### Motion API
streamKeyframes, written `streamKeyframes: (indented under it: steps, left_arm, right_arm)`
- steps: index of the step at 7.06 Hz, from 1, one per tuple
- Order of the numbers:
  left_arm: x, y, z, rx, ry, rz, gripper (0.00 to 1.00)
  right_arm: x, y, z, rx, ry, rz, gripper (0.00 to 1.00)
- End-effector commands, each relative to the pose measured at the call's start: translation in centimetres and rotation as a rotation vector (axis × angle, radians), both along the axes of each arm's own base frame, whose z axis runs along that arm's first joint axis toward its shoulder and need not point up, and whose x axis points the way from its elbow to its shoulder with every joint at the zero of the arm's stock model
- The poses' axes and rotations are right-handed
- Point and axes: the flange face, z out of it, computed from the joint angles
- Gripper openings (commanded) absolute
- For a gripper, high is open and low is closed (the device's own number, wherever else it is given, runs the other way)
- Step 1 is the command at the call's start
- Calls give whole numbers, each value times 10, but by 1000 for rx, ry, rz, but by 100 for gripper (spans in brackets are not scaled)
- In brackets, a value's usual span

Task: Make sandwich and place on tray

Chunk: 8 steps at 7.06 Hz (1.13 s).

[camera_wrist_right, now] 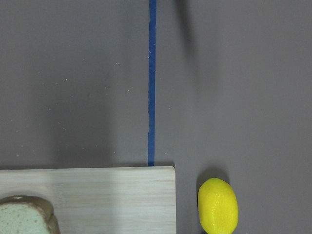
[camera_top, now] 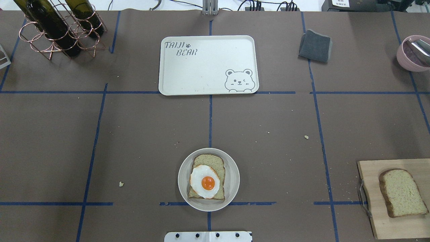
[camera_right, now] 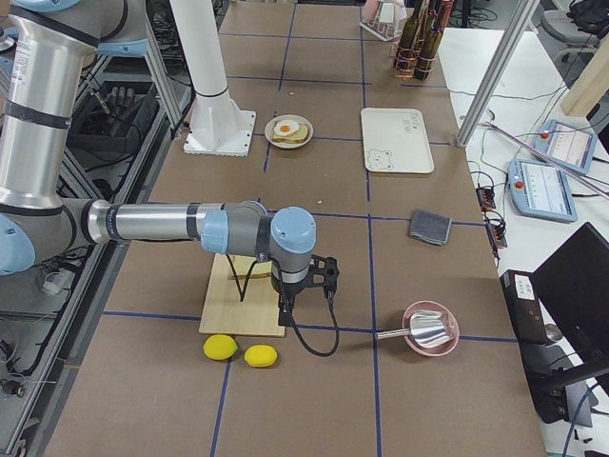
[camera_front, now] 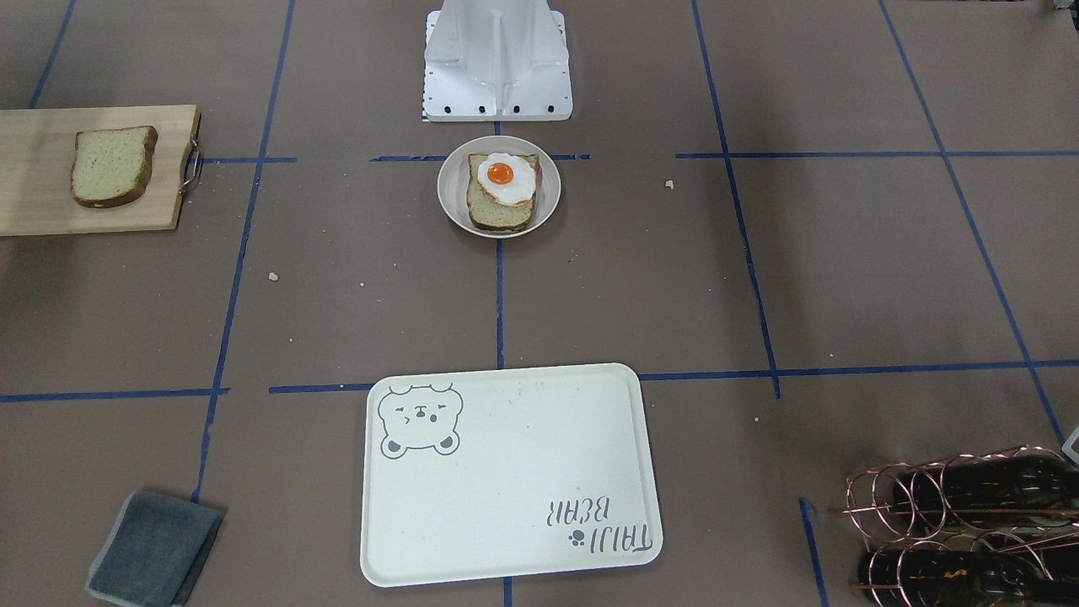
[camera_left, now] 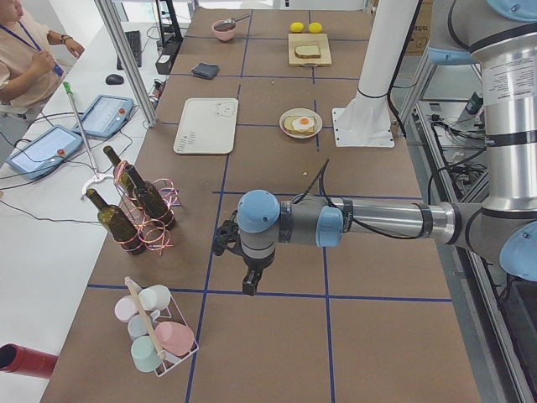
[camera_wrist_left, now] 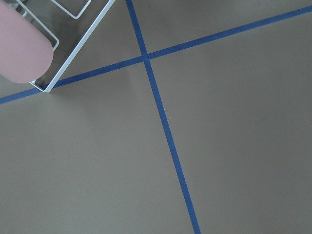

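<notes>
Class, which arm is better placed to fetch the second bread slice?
Probably right: the right gripper hangs by the cutting board holding that slice; the left gripper is far, by the cups.

wooden cutting board (camera_top: 399, 227): near right edge | small round plate (camera_top: 181, 178): near centre | folded grey cloth (camera_top: 315, 46): far right | dark bottles (camera_top: 53, 31) in copper wire rack (camera_front: 860, 493): far left corner | pink bowl (camera_top: 411, 55): far right edge | two lemons (camera_right: 221, 347): just beside board

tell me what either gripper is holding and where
Nothing that shows: left gripper and right gripper hang bare above the table. Whether their jaws are open cannot be told.
</notes>
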Motion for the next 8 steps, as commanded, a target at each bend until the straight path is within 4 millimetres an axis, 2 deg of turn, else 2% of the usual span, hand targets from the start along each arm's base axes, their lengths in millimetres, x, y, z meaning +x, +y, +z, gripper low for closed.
streamKeyframes:
  steps: [1,4,5,6,8]
  left_arm:
    - [0,1,1,-3,0,0,100]
    - [-1,2,0,-3,2,-1,100]
    - [-1,2,-2,2,2,-1,100]
    - [-1,2,-6,11,1,-3,100]
    - [-1,1,-15,31,3,-3,100]
  right_arm:
    - [0,0,1,-3,2,0,100]
    - [0,-6,-2,87,-2,1,100]
    - [0,-12,-10,160,2,1,100]
    - [-3,-20,-29,280,-11,5,100]
    - [-7,-23,-34,344,-47,5,100]
